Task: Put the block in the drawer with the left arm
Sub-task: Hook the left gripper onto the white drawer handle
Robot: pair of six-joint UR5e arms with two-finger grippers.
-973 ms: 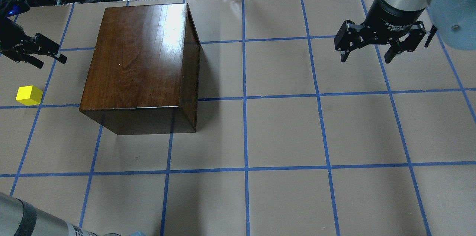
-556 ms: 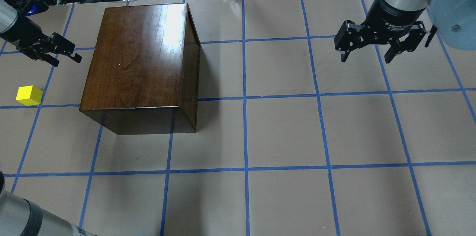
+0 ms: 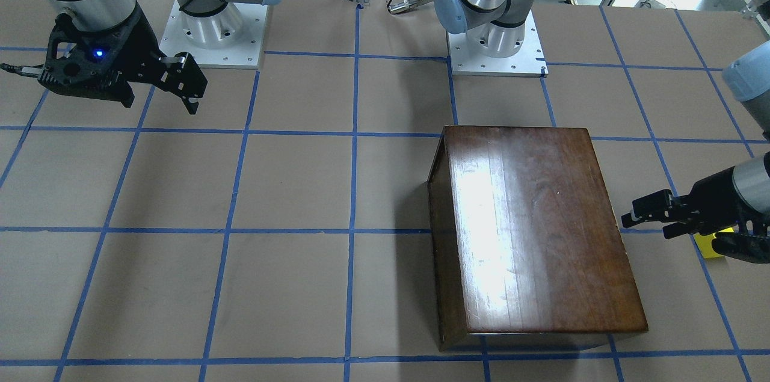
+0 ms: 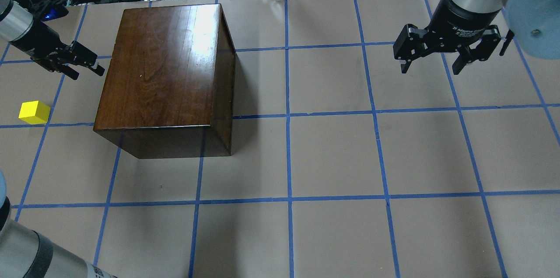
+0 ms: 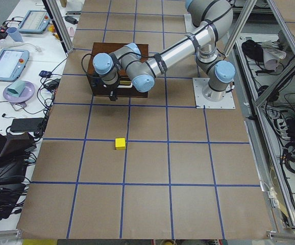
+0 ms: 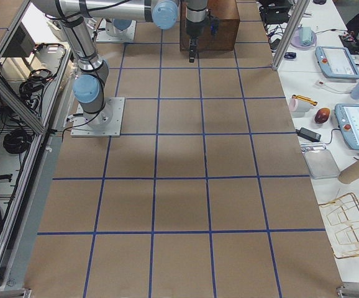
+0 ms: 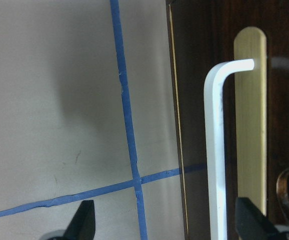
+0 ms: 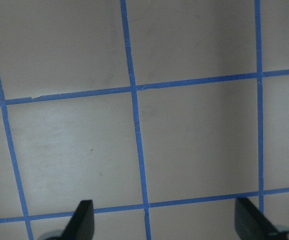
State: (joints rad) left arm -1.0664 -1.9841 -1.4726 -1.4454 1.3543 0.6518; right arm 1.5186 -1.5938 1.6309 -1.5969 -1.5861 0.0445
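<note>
**Wooden box**: glossy dark brown, standing on the bench. It is the reference for every entry below.

**Drawer**: set in the side of the box nearest the left tool. Its dark front panel sits flush with the box, and a metal pull runs across the panel.

**Left tool**: just beside the drawer side of the box and pointed down at the bench. Fingers spread, nothing between them.

**Block**: yellow cube on the bench off the same side of the box, farther out than the left tool. Nothing touches it.

**Right tool**: well apart from the box on the opposite side, above the bench. Fingers spread, empty.
</note>
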